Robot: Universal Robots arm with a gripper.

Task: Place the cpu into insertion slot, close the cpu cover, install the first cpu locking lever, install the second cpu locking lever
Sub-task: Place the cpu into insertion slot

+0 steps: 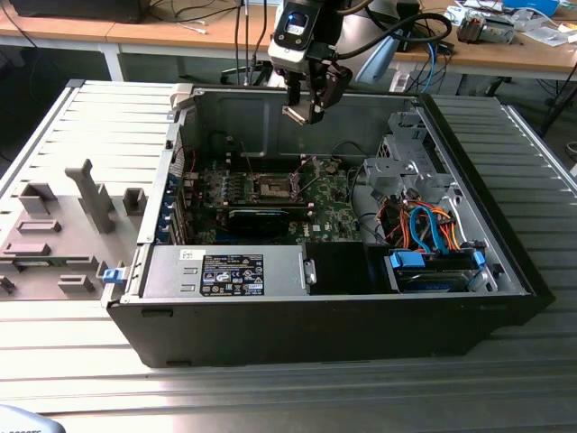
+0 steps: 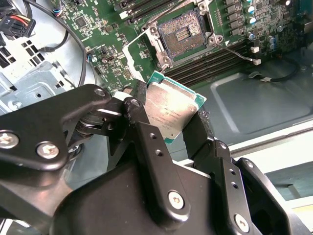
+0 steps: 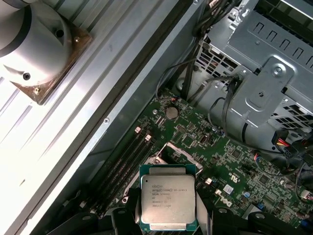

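Cpu [image 2: 171,110] is clamped by its edges in the gripper [image 1: 304,112], at the exterior view's upper centre. The insertion slot [image 1: 273,187] is seen open, lower in that frame and slightly left.

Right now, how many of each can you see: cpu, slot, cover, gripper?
cpu: 1, held above the board
slot: 1, with no chip in it
cover: 1, swung open beside the slot
gripper: 1, shut on the cpu
Total: 4
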